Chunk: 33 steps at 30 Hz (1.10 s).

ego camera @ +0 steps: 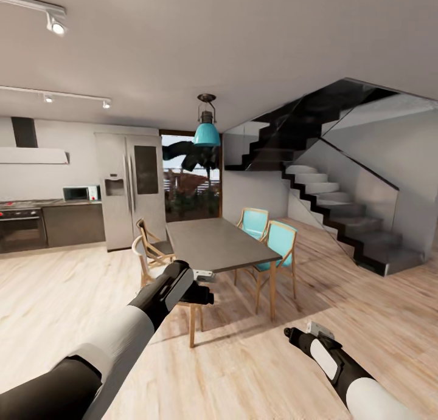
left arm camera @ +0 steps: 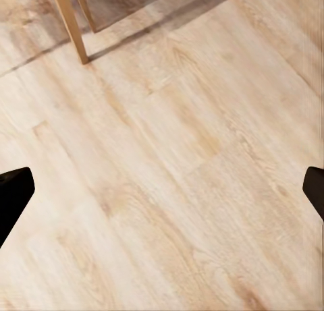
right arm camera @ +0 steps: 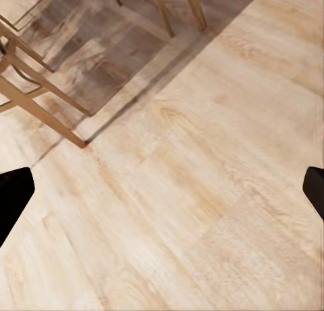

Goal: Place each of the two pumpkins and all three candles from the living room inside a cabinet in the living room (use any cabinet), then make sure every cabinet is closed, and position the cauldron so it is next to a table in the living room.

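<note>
The robot looks into an open kitchen and dining area, and none of the pumpkins, candles, cabinet or cauldron can be made out in these pictures, so the step in hand is, by my reading, travel: finding the living room. Ahead stands a grey-topped dining table (ego camera: 214,242) with turquoise chairs (ego camera: 277,247) on its far side and wooden ones near the left arm; behind it are a steel fridge (ego camera: 131,189), a blue pendant lamp (ego camera: 207,131) and a dark staircase (ego camera: 331,195). Both arms are carried low and forward. The left claw (left arm camera: 162,189) is spread wide and empty, its two dark fingertips (left arm camera: 13,193) at the edges of the wrist picture over bare plank floor (left arm camera: 175,156); the right claw (right arm camera: 162,189) is likewise wide and empty, with wooden chair legs (right arm camera: 47,112) close by. To do this well, turn the base slowly and scan (the living room likely lies off to one side), keep the left arm clear of the near chair and table corner, and hold the arms tucked until the dark wood unit comes into sight.
</note>
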Motion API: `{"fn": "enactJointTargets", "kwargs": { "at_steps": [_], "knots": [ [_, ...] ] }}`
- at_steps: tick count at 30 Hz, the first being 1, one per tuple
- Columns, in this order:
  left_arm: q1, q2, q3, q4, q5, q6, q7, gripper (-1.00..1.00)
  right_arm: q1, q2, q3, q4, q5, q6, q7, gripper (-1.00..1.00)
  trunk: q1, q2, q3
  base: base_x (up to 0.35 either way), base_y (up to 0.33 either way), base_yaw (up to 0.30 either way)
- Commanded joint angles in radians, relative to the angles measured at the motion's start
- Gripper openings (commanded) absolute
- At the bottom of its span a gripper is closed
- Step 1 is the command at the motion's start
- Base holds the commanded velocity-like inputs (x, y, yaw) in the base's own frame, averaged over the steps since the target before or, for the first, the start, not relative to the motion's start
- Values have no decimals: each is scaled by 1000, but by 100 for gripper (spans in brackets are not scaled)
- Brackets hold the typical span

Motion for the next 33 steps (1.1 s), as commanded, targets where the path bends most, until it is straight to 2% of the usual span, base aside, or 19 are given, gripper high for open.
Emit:
{"fn": "enactJointTargets", "kwargs": {
  "at_steps": [1,33],
  "knots": [
    [-1,0,-3,-1,11,2,10,100,0,-1,4,-3,-8,5,-7,100,0,-1,-2,0,0,-295],
    [-1,-1,-3,-1,11,2,11,100,0,1,4,-1,-10,4,-7,100,0,-1,-2,0,0,-295]
  ]
}}
